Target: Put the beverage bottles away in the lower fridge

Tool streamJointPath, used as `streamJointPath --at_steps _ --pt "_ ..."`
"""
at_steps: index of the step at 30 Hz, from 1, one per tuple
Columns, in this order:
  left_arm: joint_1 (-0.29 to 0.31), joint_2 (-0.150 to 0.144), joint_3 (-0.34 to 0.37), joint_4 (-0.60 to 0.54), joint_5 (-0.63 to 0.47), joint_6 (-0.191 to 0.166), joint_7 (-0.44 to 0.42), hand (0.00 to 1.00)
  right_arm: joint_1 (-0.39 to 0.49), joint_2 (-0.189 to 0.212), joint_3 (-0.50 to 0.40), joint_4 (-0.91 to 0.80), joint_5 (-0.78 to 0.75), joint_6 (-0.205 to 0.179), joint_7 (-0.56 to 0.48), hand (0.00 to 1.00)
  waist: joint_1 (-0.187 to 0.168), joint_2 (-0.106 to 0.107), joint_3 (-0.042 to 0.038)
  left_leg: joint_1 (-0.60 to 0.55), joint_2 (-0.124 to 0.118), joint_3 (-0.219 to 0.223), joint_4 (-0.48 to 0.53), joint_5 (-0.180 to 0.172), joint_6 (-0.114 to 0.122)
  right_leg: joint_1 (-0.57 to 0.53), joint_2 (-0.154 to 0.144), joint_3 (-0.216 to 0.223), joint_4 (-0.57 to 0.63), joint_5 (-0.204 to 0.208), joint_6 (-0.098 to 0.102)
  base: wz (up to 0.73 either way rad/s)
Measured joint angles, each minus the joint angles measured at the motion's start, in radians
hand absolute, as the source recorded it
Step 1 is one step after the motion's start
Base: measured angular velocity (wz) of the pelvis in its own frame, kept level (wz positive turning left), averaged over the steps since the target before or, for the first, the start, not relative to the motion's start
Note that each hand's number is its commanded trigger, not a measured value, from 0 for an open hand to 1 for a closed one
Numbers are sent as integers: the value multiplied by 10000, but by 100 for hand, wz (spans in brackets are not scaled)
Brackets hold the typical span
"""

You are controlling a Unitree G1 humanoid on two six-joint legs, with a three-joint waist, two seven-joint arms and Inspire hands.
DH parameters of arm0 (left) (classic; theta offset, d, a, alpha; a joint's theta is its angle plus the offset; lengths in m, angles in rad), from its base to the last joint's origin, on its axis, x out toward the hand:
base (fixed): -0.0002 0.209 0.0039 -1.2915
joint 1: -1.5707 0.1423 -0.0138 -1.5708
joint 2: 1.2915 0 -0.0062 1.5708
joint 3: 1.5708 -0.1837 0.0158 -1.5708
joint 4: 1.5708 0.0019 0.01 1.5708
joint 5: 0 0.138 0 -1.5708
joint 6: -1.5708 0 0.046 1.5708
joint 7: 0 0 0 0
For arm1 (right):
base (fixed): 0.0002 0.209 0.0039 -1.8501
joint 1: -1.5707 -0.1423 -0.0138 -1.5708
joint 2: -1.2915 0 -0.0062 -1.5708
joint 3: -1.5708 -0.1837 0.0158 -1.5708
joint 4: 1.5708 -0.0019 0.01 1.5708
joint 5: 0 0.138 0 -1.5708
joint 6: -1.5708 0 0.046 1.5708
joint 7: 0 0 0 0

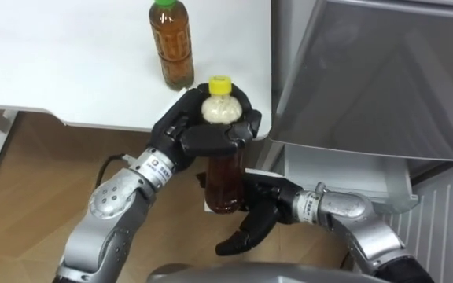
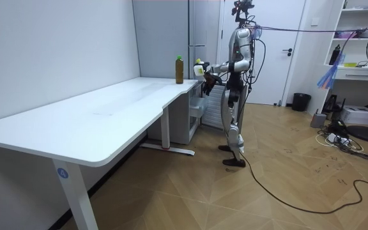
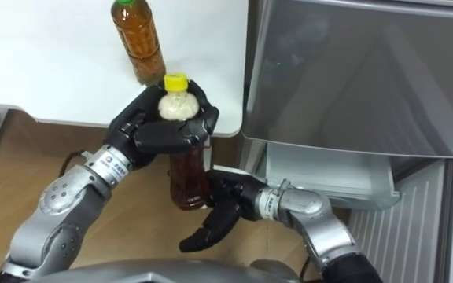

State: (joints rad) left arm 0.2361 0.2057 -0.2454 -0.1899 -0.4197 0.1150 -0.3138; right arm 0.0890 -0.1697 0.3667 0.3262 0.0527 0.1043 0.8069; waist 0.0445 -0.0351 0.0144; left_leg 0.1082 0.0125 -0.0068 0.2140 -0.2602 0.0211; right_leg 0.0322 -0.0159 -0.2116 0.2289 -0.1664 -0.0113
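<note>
Head-camera views, near to far.

- Right hand [image 1: 256, 211]: lowest in the view, under and just beside the base of the yellow-capped bottle [image 1: 225, 179]. Its fingers are loose and spread, pointing mostly sideways, to the left in the view, and curl round nothing. Cannot tell whether the palm touches the bottle.
- Left hand [image 1: 203, 135]: wrapped round the bottle's upper body, just below the shoulder, from the side, fingers and thumb curled round it, with the yellow cap [image 1: 220, 83] standing clear on top. It carries the whole weight. The bottle hangs roughly upright in the air, off the front edge of the surface [image 1: 69, 63].
- Green-capped bottle [image 1: 171, 45]: upright on the surface near that edge, just behind the left hand, untouched.
- Fridge [image 1: 368, 79]: to the robot's right, a grey panel above. The lower compartment [image 1: 338, 171] looks pulled out beneath it, pale rim showing.

Judgement: the step in hand is a transfer, left to right, or a carry across to the lower compartment. One drink is lifted and none is stowed.

Notes for doing it well:
- A high grip lets the body swing, so move slowly and keep the bottle vertical.
- If handing over, close the right hand round the lower body fully before the left lets go. A loose palm under the base will not hold it.
- Keep the left elbow clear of the green-capped bottle, which is near enough to be knocked off the edge.
- Go in under the grey panel and over the compartment's rim, and set the bottle down base first.
</note>
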Motion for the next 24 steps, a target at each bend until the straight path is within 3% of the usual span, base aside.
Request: streamJointPath --at_steps 8,13,20,21,22,24 --pt "12 107 -770 674 -2 -13 -52 100 -18 -80 199 -264 849 180 254 0 166 77 18 -105 -7 -29 23 0 1 -129 -19 -77 102 -7 -3 1" --pt "17 297 -977 814 -5 -68 -277 100 -8 -248 467 -259 1107 276 251 0 144 71 15 -106 -4 -22 62 0 1 -113 -24 -82 112 -7 -3 0" --pt "15 301 -1098 1112 -3 -86 -552 100 17 -263 482 -256 1119 317 247 0 102 40 0 -102 -16 -14 29 -1 1 -133 -35 -77 170 -6 -4 0" --pt "17 303 -1100 1123 -2 -86 -566 100 17 -263 481 -256 1120 328 246 19 108 36 -3 -102 -14 -13 13 -1 1 -133 -34 -79 172 -6 -4 0" --pt "17 314 -1107 1136 -2 -86 -603 100 17 -262 481 -256 1144 359 246 100 111 22 -12 -102 -11 -12 1 -1 1 -133 -31 -81 172 -6 -4 0" --pt "17 320 -1119 1137 6 -90 -625 100 29 -262 484 -256 1385 409 237 100 118 -3 -22 -102 -6 -5 -6 -1 1 -137 -23 -60 172 -6 -5 0"
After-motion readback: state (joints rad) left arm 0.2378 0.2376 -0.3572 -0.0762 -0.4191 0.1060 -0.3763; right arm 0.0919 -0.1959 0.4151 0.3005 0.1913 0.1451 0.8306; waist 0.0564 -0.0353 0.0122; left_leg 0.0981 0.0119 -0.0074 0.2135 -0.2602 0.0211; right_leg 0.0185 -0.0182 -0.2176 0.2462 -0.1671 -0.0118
